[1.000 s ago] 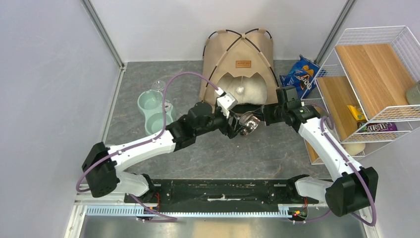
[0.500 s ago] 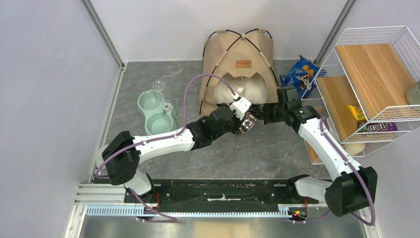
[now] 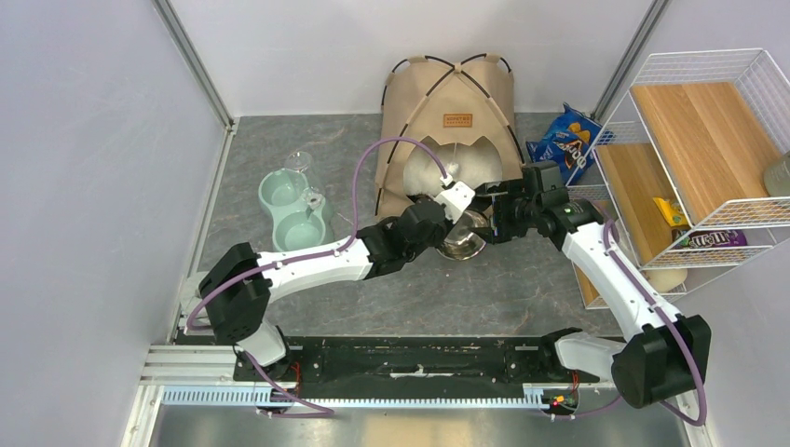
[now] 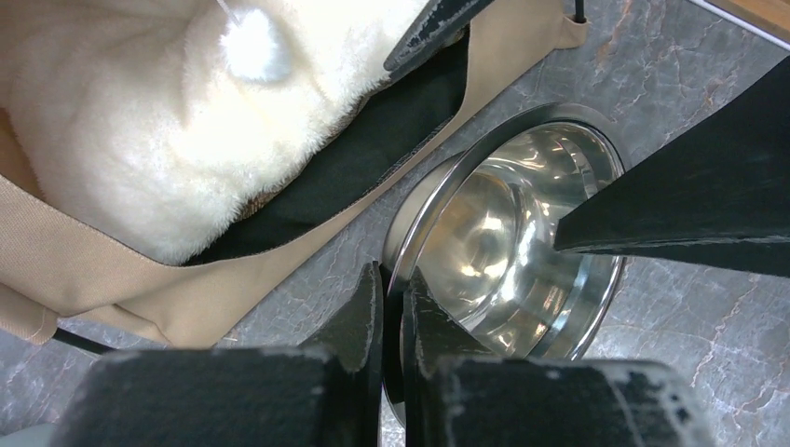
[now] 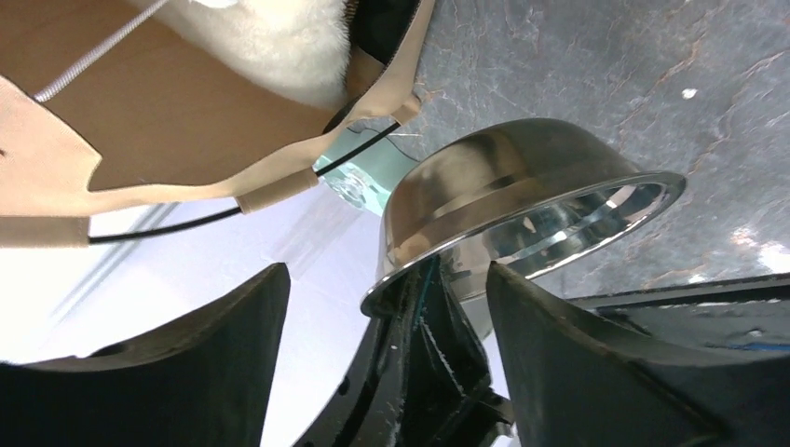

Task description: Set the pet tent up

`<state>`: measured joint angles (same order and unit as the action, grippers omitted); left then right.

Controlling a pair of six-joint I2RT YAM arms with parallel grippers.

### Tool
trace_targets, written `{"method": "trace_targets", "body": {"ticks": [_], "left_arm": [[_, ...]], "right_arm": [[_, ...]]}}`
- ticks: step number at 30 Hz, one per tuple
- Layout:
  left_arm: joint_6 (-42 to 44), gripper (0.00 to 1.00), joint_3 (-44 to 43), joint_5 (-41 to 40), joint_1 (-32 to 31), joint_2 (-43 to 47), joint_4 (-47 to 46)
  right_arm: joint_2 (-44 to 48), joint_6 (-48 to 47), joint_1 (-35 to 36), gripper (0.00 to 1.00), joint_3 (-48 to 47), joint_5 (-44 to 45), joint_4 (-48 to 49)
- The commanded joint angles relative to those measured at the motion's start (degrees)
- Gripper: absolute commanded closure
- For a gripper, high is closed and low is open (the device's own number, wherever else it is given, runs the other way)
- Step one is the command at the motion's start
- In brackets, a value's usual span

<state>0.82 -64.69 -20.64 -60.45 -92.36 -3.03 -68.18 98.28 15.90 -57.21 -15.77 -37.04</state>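
As the left gripper point(image 4: 391, 279) clamps the rim of the steel bowl point(image 4: 508, 247), seemingly to set it down at the left, the right gripper point(image 5: 382, 277) gapes wide, holding nothing; the pet tent point(image 3: 447, 98) stands erected at the far edge of the tabletop point(image 3: 522, 279).

The dark brown candy packet point(image 3: 713, 239), lying in the white wire shelf point(image 3: 691, 58) at the right, carries the pale word "m&m's". The small brown label patch point(image 3: 456, 120) on the tan fabric pet tent point(image 3: 410, 104) and the print on the blue snack bag point(image 3: 562, 142) are too small to read.
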Motion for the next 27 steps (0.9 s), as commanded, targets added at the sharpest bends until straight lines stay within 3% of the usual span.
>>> {"method": "trace_targets", "body": {"ticks": [1, 11, 19, 27], "left_arm": [[-0.21, 0.98, -2.34, -2.63, 0.16, 1.51, -0.06], [-3.3, 0.98, -1.48, -4.05, 5.42, 10.07, 7.74], [-3.99, 0.98, -8.14, -0.5, 18.45, 21.28, 17.44], [-11.6, 0.98, -13.51, -1.6, 38.21, 23.4, 22.52]], "right_arm": [[2.48, -6.53, -0.08, 0.12, -1.13, 1.6, 0.85], [5.6, -20.75, -1.63, 0.07, -8.51, 7.24, -0.06], [4.72, -30.61, -2.25, 0.07, -15.1, 9.27, -0.05], [1.45, -30.7, -2.29, 0.07, -13.83, 6.13, 0.29]]}}
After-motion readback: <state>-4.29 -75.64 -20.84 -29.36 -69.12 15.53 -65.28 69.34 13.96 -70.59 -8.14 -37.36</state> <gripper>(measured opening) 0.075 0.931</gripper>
